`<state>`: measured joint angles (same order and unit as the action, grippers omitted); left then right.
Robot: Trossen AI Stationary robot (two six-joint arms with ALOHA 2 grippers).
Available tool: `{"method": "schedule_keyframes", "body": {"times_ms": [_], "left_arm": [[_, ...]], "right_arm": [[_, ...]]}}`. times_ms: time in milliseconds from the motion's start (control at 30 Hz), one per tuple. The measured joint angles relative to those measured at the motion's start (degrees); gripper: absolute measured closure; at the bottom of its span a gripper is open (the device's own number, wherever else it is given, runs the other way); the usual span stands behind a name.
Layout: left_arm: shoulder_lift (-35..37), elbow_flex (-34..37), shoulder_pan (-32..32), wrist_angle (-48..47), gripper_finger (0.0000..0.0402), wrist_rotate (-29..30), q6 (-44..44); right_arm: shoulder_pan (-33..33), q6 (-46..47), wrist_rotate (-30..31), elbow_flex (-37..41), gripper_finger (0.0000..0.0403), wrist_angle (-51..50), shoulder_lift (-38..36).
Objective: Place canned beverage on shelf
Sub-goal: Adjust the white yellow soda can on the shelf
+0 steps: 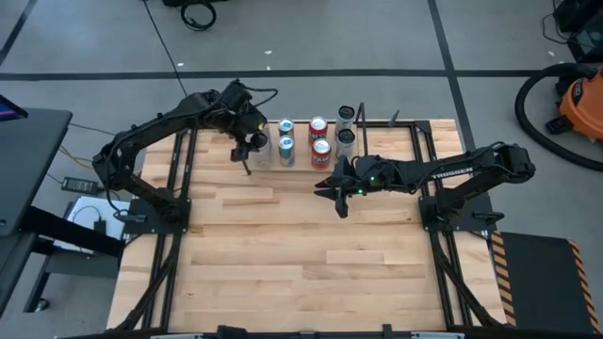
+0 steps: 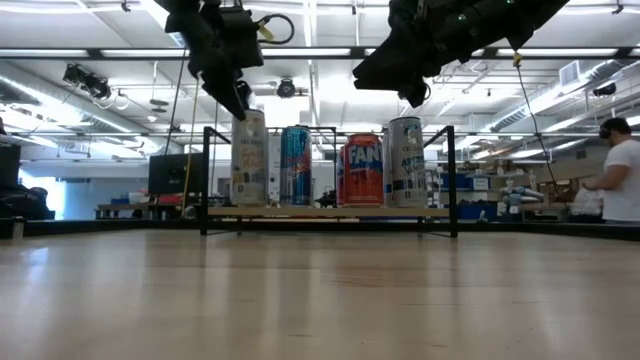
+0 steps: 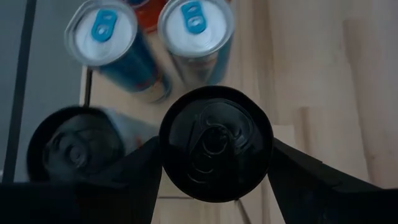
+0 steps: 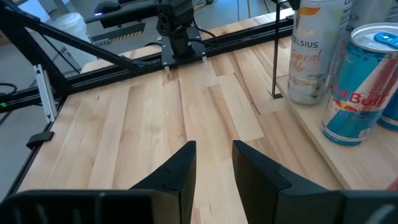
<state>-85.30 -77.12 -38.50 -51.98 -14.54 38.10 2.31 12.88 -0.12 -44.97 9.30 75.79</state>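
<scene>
Table (image 1: 283,254): pale wood planks, smooth, faint satin sheen. Shelf (image 2: 330,212) on it: light wood board, thin matt black metal rod uprights. Cans on the shelf: glossy printed metal; black-topped can (image 3: 216,144) has a dark, dull-sheen lid; blue can (image 4: 361,84) a bright silvery lid. Right gripper (image 4: 211,168) fingers: matt black.

We see the left arm stretched toward the table's far edge, its wrist bent down. The left gripper (image 1: 254,146) points downward, fingers (image 3: 140,165) spread apart. The right arm reaches leftward across mid-table, wrist level. The right gripper (image 1: 336,187) hangs raised, fingers (image 4: 180,165) parted by a narrow gap, holding nothing.
</scene>
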Motion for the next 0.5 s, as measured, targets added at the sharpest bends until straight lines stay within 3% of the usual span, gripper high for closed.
{"method": "schedule_keyframes", "body": {"times_ms": [500], "left_arm": [[-1.61,-0.17,0.11,0.87,0.0145,0.17,-0.35]], "right_arm": [[0.0,0.0,0.02,0.0,0.029,0.02,0.0]]}}
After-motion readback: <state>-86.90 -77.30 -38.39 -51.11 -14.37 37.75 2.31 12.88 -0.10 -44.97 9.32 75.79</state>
